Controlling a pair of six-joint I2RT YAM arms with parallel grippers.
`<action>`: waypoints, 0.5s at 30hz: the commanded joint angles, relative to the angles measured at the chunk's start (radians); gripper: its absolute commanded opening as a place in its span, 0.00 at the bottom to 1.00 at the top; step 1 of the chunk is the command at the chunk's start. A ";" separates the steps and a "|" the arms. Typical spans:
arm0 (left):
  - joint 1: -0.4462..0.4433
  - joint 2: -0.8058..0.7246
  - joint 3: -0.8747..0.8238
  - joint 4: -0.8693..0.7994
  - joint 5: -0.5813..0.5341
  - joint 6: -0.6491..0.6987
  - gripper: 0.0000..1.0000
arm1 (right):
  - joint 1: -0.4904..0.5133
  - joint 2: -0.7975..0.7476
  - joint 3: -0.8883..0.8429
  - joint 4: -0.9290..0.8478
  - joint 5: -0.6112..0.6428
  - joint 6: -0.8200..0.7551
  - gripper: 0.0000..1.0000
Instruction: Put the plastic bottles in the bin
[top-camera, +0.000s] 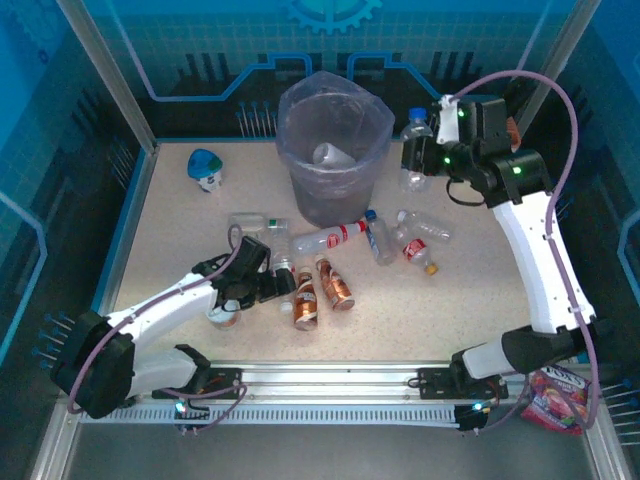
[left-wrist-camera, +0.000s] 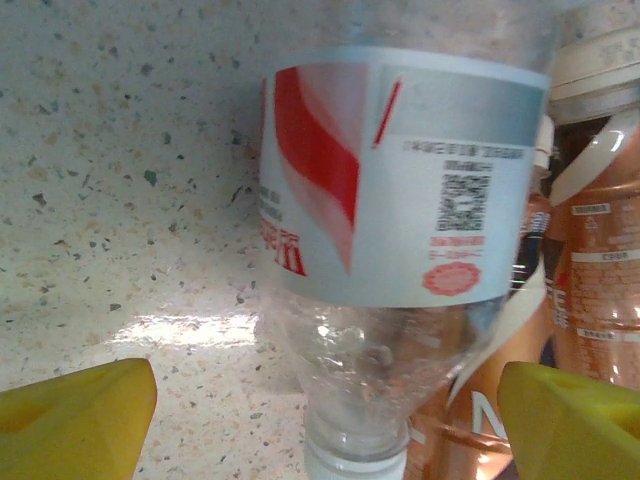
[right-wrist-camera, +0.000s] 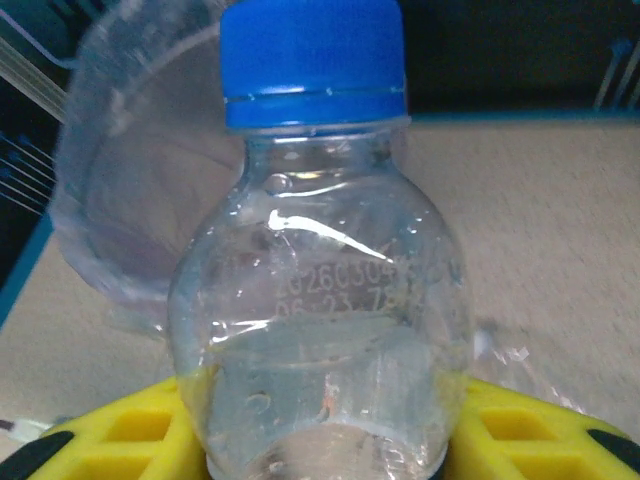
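My right gripper (top-camera: 428, 152) is shut on a clear plastic bottle with a blue cap (right-wrist-camera: 318, 300), which stands upright between the yellow fingers (right-wrist-camera: 520, 430). It holds this bottle (top-camera: 416, 148) just right of the bin (top-camera: 335, 150), a grey bucket with a translucent bag. My left gripper (left-wrist-camera: 325, 435) is open, its yellow fingers (left-wrist-camera: 75, 420) on either side of the neck of a clear red-labelled bottle (left-wrist-camera: 400, 200) lying on the table. Copper-brown bottles (left-wrist-camera: 600, 230) lie right beside it. Several more bottles (top-camera: 330, 238) lie scattered mid-table.
A small white object with a blue top (top-camera: 207, 168) stands at the back left. A short tin (top-camera: 225, 318) sits by the left arm. A red packet (top-camera: 555, 400) lies off the table's front right. The bin's bag (right-wrist-camera: 120, 200) bulges behind the held bottle.
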 joint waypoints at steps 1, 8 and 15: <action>-0.006 -0.016 -0.027 0.079 -0.011 -0.037 0.90 | 0.037 0.062 0.061 0.128 -0.032 -0.004 0.46; -0.006 0.014 -0.030 0.101 -0.027 -0.041 0.89 | 0.080 0.225 0.129 0.338 -0.057 -0.001 0.45; -0.006 0.054 -0.009 0.064 -0.054 -0.040 0.86 | 0.116 0.431 0.283 0.330 -0.030 -0.036 0.46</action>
